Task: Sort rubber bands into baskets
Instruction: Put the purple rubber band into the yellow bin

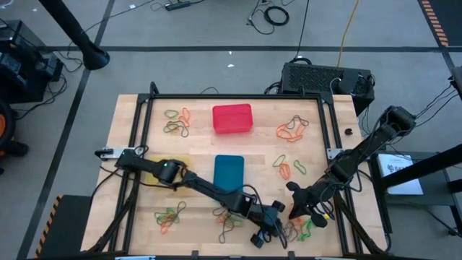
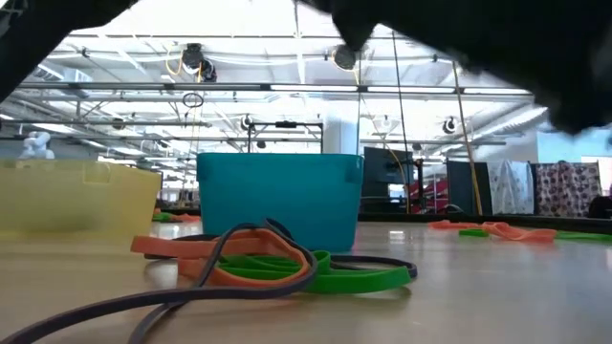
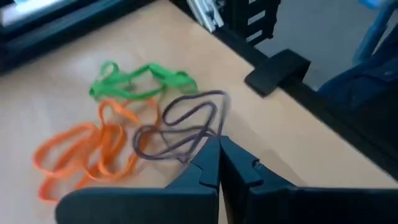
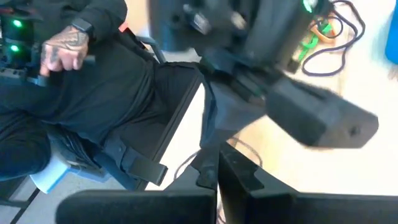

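I have the left gripper [image 3: 219, 148] clenched on a dark rubber band [image 3: 180, 127] at the table's [image 1: 130, 155] front edge, presumably to lift it clear for sorting into the blue basket [image 1: 229, 173], while the right gripper [image 1: 297, 211] waits shut beside it.

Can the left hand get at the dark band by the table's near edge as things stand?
Probably yes: the left hand is shut right at the dark band, perhaps already pinching it, with nothing between; the orange and green bands lie beside.
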You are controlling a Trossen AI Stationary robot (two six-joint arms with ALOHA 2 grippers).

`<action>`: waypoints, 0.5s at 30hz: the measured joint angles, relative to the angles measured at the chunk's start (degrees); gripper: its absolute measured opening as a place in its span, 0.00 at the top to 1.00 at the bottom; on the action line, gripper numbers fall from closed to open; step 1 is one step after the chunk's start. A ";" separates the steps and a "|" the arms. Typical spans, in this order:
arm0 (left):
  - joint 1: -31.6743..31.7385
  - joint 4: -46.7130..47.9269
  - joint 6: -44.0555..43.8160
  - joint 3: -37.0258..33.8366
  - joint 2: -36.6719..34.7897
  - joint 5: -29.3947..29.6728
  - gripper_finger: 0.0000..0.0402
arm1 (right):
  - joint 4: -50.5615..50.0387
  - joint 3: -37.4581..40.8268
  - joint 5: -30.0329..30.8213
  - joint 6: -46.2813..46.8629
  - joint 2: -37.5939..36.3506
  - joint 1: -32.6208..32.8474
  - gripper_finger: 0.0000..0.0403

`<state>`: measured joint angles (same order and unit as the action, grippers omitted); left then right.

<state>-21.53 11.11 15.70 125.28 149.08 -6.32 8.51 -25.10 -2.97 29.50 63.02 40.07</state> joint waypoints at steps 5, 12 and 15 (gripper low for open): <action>-1.15 11.28 1.29 7.14 -0.21 3.89 1.00 | 0.11 0.00 -0.01 0.02 0.02 0.00 1.00; -2.53 25.71 1.64 9.11 -6.97 10.03 1.00 | 0.31 0.04 -0.01 0.01 0.02 0.00 1.00; -2.59 28.53 1.17 9.10 -10.68 10.34 1.00 | 0.30 0.04 0.04 0.00 0.02 0.00 1.00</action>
<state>-24.12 39.64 16.87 134.39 138.39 4.02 8.81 -25.06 -2.94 29.50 63.05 40.07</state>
